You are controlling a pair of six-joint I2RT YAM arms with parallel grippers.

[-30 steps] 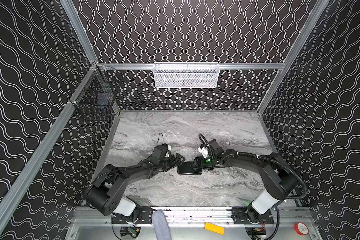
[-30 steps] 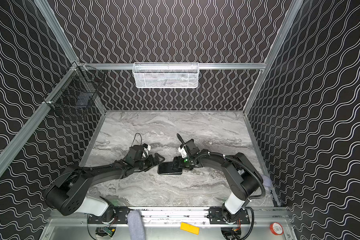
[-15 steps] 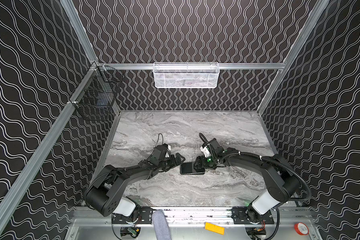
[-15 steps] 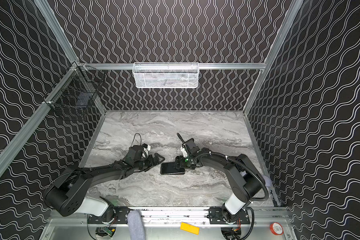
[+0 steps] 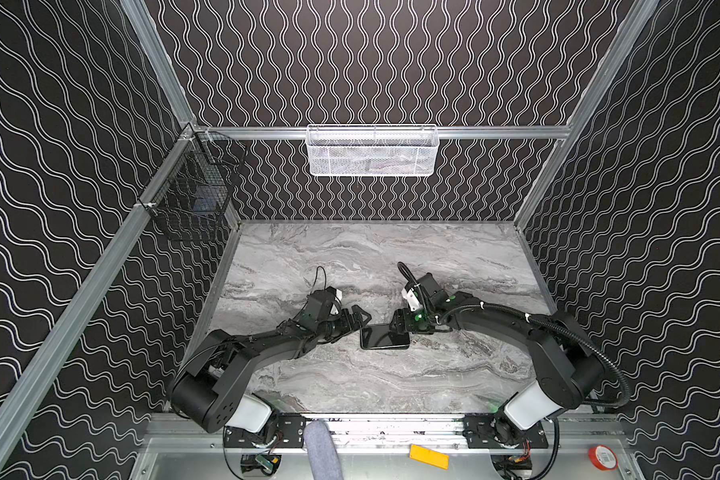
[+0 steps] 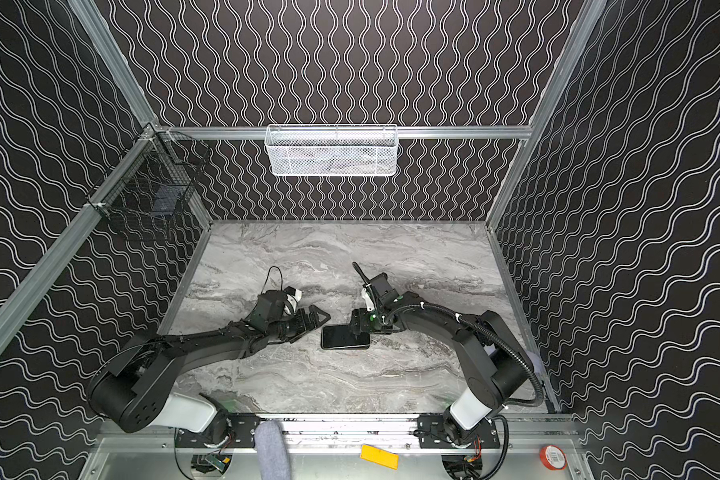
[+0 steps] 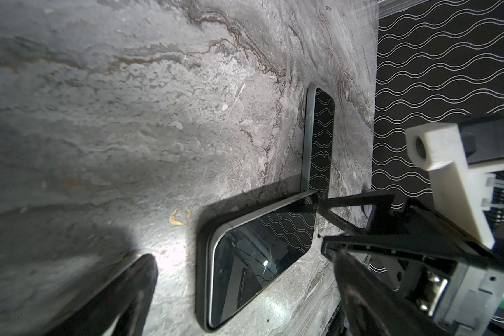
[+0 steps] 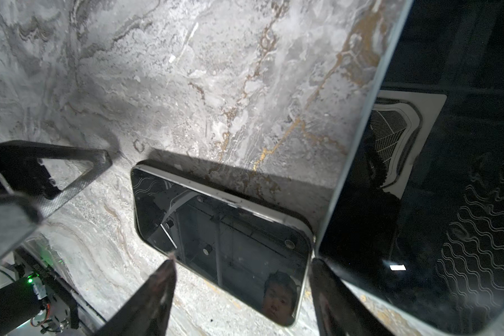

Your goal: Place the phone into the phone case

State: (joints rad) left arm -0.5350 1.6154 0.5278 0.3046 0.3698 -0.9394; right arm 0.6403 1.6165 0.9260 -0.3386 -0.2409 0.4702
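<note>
The phone lies screen up on the marble table, long side left to right. In the left wrist view the phone has no case around it, and its pale rim shows along one long side. My left gripper is open just off the phone's left end. My right gripper is open over the right end of the phone. Its fingers stand at that end's corners, and I cannot tell whether they touch.
A second dark glossy slab with a pale edge lies by the phone's right end, hidden under my right gripper in both top views. A white mesh basket hangs on the back rail and a black wire basket on the left wall.
The phone and my right gripper have shifted slightly to the right on the table. The left arm has stayed still with its gripper open.
</note>
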